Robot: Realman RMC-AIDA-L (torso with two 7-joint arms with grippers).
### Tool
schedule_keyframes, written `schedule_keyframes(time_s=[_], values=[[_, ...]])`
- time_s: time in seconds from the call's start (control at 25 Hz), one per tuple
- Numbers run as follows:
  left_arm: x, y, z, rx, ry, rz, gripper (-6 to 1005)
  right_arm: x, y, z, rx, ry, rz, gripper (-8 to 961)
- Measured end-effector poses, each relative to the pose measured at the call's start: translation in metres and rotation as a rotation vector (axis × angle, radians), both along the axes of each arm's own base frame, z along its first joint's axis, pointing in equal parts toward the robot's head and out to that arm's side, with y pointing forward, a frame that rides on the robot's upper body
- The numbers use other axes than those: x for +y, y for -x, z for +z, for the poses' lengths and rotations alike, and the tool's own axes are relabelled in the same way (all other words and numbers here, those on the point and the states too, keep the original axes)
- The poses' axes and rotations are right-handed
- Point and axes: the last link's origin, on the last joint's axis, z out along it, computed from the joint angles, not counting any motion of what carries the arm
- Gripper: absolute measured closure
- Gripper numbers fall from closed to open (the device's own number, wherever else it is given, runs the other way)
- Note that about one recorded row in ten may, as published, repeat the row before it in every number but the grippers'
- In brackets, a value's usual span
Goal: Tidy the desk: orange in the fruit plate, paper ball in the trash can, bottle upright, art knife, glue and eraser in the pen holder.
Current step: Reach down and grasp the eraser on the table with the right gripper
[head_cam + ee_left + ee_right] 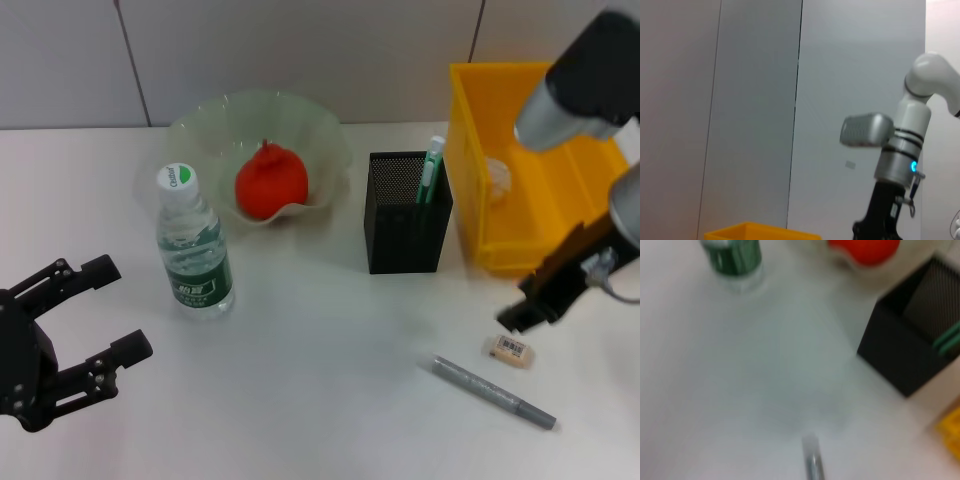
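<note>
**Operator:** White counter (pixel 320 400), smooth and matte, grey panelled wall behind. Report outstanding items.

**Technician:** Eraser (pixel 511 349) lies flat near the counter's right edge, just beside the right gripper (pixel 522 312), which hangs directly above it; I cannot tell how its fingers stand. Art knife (pixel 493 392), a slim grey metallic stick, lies diagonally closer to the front edge, near the eraser but apart from it.

**Operator:** Handling properties?

**Technician:** The eraser is probably light, slightly yielding and grippy; pinch across its short sides. The knife looks rigid, thin and likely slippery; grasp at mid-length so it does not pivot.

**Operator:** Destination?

**Technician:** Pen holder (pixel 405 213), a black mesh box standing mid-counter, already holds a green-and-white tube, probably the glue (pixel 431 168).

**Operator:** Remaining items?

**Technician:** Orange (pixel 270 181) sits in the translucent scalloped fruit plate (pixel 200 125). Bottle (pixel 194 244), clear plastic, stands upright. Yellow bin (pixel 470 190) occupies the rear right corner. Left gripper (pixel 112 308) is spread wide near the front left edge, empty.
</note>
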Motion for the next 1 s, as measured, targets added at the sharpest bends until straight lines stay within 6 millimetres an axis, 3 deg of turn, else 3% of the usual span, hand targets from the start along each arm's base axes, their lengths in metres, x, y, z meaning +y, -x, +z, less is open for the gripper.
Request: schedule_keyframes(time_s=[0.48,1.0], values=[[0.004,-0.004,-0.003,-0.007,0.01,-0.009,185,0.016,-0.046,-0.036,-0.082,0.066,-0.039,494],[0.004,-0.004,-0.004,-0.017,0.012,-0.002,184,0.023,-0.054,-0.049,-0.118,0.064,-0.01,499]])
